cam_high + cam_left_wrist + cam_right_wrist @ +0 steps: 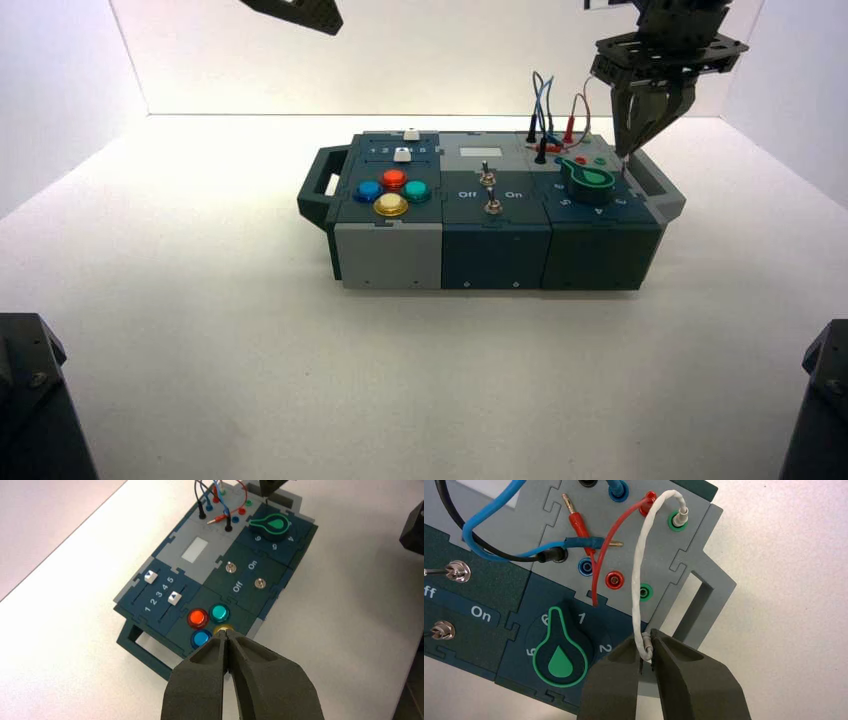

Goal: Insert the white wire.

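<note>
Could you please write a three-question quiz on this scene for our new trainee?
1. Multiple choice: What does the right gripper hold over the box's right end? a) the red plug; b) the white wire's free end; c) the dial knob
2. True or false: The blue plug lying loose near the red plug is seated in a socket.
3. Fill in: The white wire's other end sits in a socket with a ____ ring.

Key: 1 b; 2 false; 3 green
</note>
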Robot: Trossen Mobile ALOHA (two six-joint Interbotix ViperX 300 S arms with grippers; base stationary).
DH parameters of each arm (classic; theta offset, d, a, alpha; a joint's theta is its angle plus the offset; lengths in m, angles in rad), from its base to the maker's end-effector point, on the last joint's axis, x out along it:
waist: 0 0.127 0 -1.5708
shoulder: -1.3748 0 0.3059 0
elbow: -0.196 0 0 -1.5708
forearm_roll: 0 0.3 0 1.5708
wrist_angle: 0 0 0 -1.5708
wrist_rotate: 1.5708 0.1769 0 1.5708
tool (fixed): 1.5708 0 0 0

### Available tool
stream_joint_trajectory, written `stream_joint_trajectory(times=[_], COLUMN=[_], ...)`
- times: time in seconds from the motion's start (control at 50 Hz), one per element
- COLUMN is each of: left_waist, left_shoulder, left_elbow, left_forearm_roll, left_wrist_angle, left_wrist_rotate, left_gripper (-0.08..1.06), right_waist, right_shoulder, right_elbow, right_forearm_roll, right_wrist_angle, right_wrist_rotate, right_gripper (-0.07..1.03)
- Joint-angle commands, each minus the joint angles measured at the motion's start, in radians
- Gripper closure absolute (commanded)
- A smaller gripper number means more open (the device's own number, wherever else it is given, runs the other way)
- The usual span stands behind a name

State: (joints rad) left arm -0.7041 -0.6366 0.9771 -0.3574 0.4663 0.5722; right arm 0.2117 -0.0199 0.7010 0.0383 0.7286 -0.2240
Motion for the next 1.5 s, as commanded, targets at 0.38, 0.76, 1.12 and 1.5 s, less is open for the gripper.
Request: stream_joint_trajectory(times=[0.38,0.76,1.12,1.5], left_waist=[-0.005,-0.005,-0.005,-0.005], left_shoulder=[0.000,0.000,-0.002,-0.011], left_elbow=[-0.009,-0.009,-0.006,0.000], left_forearm_roll=[-0.018,-0.015,-0.012,-0.011], left_wrist_angle=[-0.032,-0.034,-0.035,-0.034], left_wrist_rotate=[0.005,0.006,0.008,0.008], left_gripper=[1.01,1.00,1.00,1.00], right_waist=[0.014,0.014,0.014,0.017], right_shoulder=[-0.084,-0.094,-0.067,-0.041], right_elbow=[-0.011,0.011,0.029,0.044], right_forearm_roll=[0.011,0.014,0.014,0.015], right_wrist_angle=[-0.078,-0.155,-0.218,-0.255], right_wrist_rotate=[0.000,0.006,0.006,0.008], right_gripper=[0.99,0.99,0.99,0.99])
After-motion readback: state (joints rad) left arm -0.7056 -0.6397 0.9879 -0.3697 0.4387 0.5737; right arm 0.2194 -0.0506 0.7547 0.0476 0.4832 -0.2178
